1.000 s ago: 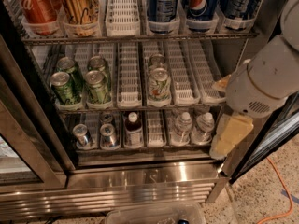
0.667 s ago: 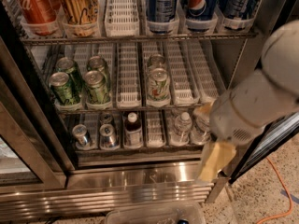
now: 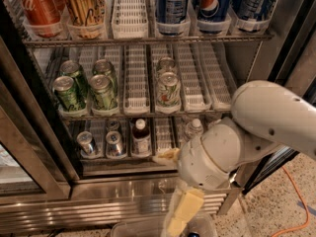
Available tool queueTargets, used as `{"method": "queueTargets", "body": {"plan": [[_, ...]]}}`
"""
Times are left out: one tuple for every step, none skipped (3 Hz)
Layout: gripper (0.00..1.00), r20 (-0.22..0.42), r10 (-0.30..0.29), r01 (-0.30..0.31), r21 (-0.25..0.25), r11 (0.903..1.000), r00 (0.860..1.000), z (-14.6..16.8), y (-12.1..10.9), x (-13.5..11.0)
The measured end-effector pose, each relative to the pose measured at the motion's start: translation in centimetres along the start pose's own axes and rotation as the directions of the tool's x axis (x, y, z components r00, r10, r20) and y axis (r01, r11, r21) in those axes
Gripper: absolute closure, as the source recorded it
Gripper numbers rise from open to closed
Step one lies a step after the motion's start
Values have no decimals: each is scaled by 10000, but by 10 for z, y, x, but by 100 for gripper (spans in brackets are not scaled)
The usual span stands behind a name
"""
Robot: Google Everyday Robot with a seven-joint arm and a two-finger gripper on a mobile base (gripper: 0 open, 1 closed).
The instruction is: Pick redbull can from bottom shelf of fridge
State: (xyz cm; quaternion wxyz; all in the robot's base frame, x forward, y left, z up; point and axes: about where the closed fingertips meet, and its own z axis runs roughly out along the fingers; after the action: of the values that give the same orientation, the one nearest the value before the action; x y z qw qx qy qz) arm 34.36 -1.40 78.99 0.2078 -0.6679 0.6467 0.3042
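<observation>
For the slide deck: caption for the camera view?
Claw hovers at the bottom shelf of the fridge, right of the redbull cans, nothing held.

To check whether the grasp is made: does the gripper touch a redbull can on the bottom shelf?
Apart. In the camera view the gripper is to the lower right of the nearer redbull can, with a dark bottle standing between them.

1. The redbull can (image 3: 87,143) — glossy silver metal top.
2. The bottom shelf (image 3: 163,132): white matt plastic trays on wire.
3. The fridge (image 3: 98,209) base — ribbed, shiny steel.
4. The gripper (image 3: 178,218), low before that base: matt pale-yellow plastic.
</observation>
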Motion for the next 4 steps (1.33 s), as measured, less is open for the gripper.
{"method": "queueTargets", "body": {"plan": [[0, 1208, -1325, 1508, -1572, 9760, 9838, 37, 26, -65], [0, 1211, -1346, 1531, -1594, 9753, 9835, 39, 26, -65], [0, 1191, -1106, 1317, -1872, 9735, 9867, 75, 23, -54], [0, 1371, -339, 651, -2294, 9712, 9900, 143, 23, -20]]}}
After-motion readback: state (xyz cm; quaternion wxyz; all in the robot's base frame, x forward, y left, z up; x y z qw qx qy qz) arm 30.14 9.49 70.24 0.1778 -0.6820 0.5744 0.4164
